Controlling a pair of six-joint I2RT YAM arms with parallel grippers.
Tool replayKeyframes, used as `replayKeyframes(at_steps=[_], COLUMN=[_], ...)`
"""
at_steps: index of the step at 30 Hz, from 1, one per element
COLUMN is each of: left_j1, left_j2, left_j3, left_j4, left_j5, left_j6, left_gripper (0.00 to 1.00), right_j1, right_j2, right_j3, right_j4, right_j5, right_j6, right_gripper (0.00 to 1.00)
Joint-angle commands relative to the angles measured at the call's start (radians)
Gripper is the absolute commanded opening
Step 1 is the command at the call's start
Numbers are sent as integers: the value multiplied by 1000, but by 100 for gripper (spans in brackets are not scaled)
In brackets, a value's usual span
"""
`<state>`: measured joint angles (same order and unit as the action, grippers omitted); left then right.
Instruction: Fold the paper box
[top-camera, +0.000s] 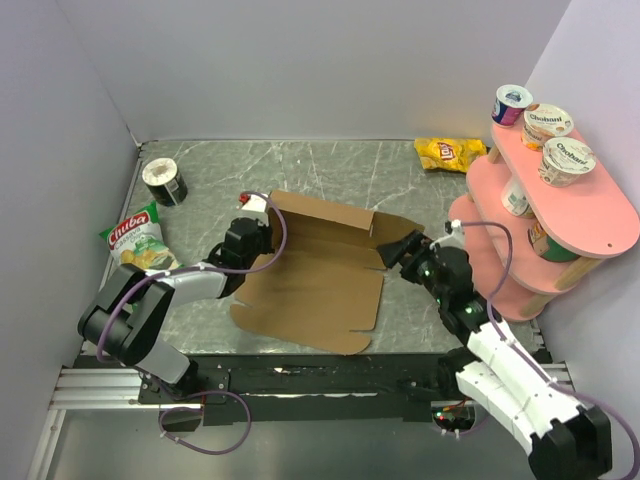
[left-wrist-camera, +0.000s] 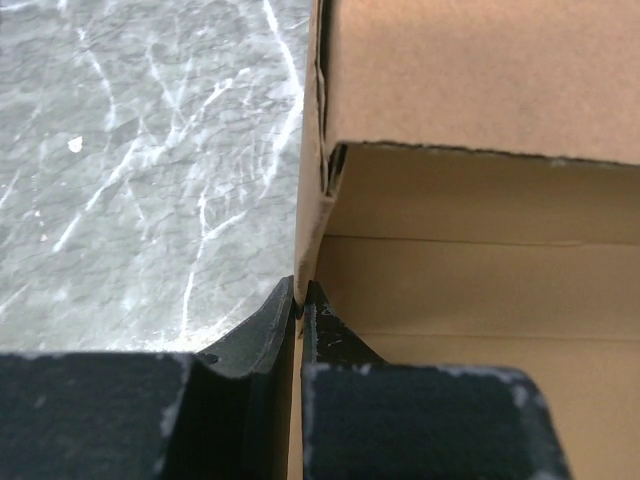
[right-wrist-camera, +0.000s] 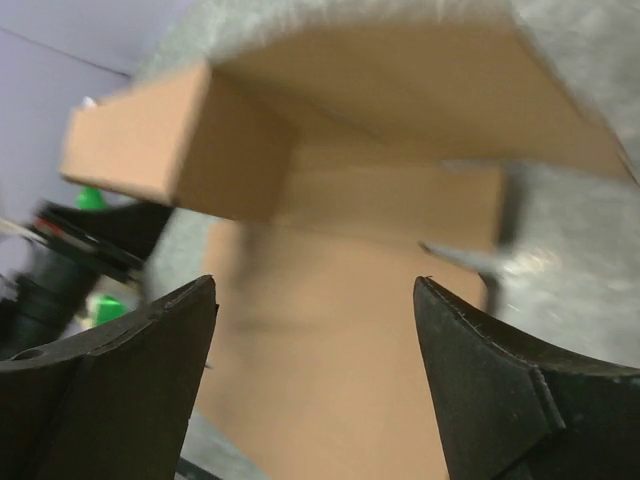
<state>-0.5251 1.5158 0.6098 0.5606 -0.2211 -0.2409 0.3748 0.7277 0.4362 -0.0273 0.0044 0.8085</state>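
Raising the walls of the paper box (top-camera: 320, 285).
It lay half-formed in the middle of the table (top-camera: 330, 165). The left gripper (left-wrist-camera: 300, 300) was pinched tight on its left wall. The right gripper (right-wrist-camera: 315, 290) gaped wide and empty, seemingly just off the blurred right flap, which probably needed grasping and folding upright next.
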Motion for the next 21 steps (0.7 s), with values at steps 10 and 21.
replayKeyframes(at_steps=[10, 21], left_j1=[-6, -6], left_j2=[-11, -8], left_j3=[94, 90], left_j4=[-131, -134], left_j5=[-26, -24], left_j6=[-44, -40], left_gripper=[1, 1], right_j1=[13, 16], right_j2=[191, 528], right_j3=[-24, 76], right_j4=[12, 196], right_j5=[108, 167], right_j6=[-26, -8], right_gripper=[79, 76])
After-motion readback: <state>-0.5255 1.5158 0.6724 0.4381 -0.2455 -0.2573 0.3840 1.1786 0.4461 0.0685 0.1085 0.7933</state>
